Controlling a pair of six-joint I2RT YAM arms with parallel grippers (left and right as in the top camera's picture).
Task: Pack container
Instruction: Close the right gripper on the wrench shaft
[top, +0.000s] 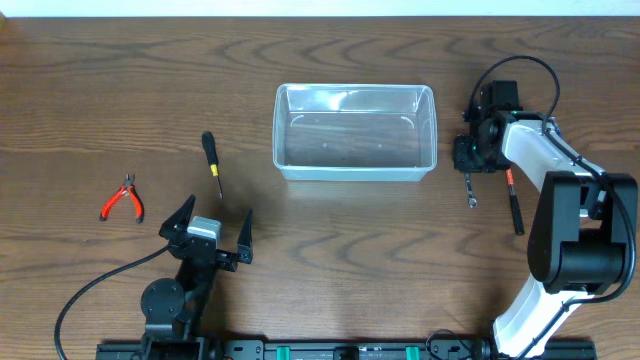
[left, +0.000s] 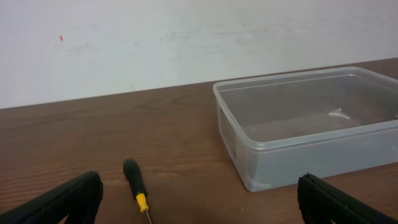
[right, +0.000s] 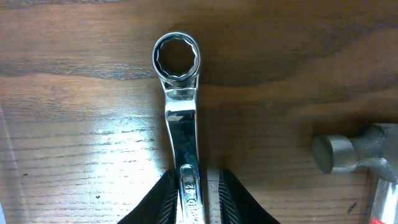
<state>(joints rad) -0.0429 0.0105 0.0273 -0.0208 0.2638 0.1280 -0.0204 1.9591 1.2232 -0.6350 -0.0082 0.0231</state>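
The right arm bends down at 3 o'clock; the right pincer straddles the wrench, grip unclear. The left pincer gapes, released. The container runs long axis 9-to-3, mouth up.

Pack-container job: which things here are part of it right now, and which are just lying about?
In the job:
container
wrench, straddled by the right gripper

Lying about, probably to be packed later:
screwdriver
pliers
hammer
left gripper, open, holding nothing
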